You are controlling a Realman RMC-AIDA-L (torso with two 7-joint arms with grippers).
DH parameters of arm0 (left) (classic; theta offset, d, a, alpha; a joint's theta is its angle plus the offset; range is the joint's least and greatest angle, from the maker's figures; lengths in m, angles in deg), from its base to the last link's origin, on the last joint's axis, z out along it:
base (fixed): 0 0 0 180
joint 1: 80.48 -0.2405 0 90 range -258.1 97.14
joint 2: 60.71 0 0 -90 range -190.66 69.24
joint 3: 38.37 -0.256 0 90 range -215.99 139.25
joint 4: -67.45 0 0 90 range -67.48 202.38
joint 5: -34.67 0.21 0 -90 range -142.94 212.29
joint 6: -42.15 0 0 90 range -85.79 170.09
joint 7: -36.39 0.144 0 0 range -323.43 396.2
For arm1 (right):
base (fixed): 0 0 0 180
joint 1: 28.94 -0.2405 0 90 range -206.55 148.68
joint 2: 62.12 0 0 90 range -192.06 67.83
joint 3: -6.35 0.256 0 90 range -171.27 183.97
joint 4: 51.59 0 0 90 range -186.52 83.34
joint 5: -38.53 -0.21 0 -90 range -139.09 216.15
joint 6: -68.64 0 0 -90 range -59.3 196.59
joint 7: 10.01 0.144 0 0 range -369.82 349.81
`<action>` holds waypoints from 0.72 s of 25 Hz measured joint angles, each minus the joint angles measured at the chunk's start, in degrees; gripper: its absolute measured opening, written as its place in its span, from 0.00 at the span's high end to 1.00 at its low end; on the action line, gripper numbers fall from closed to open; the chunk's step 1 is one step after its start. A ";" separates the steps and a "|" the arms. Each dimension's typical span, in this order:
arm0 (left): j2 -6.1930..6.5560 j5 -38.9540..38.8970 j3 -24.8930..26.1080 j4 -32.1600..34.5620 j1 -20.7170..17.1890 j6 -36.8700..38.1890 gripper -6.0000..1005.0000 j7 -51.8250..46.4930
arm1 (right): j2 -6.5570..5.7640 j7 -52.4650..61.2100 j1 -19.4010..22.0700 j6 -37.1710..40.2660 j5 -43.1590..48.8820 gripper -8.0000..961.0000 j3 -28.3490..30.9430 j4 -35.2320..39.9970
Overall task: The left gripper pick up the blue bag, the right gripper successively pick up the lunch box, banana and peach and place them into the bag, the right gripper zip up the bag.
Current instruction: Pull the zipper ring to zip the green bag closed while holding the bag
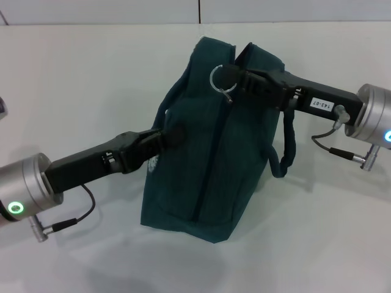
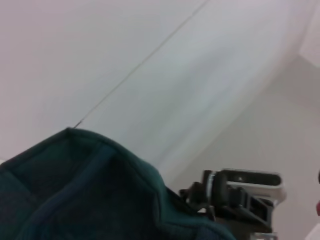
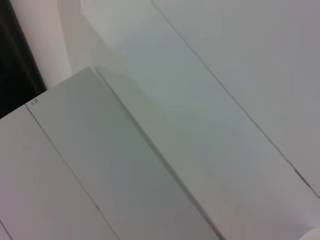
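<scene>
Blue bag [image 1: 208, 159] held upright on the counter [image 1: 73, 79].
Its side is being clamped by the left claw [image 1: 173, 135]; the ring pull [image 1: 221, 79] is pinched by the right claw [image 1: 230, 77].

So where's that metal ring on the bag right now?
In the head view, the metal ring sits at the blue bag's top, at the right gripper's tip.
</scene>
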 joint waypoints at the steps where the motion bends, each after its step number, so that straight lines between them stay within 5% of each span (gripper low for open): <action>1: -0.02 -0.06 0.03 -0.36 0.04 0.07 0.85 0.95 | -0.01 0.00 0.05 -0.03 -0.02 0.95 0.05 0.00; 18: 0.02 0.40 -0.12 -0.85 0.33 2.25 0.94 3.46 | -0.08 0.42 1.78 0.15 -0.08 0.95 2.51 -0.09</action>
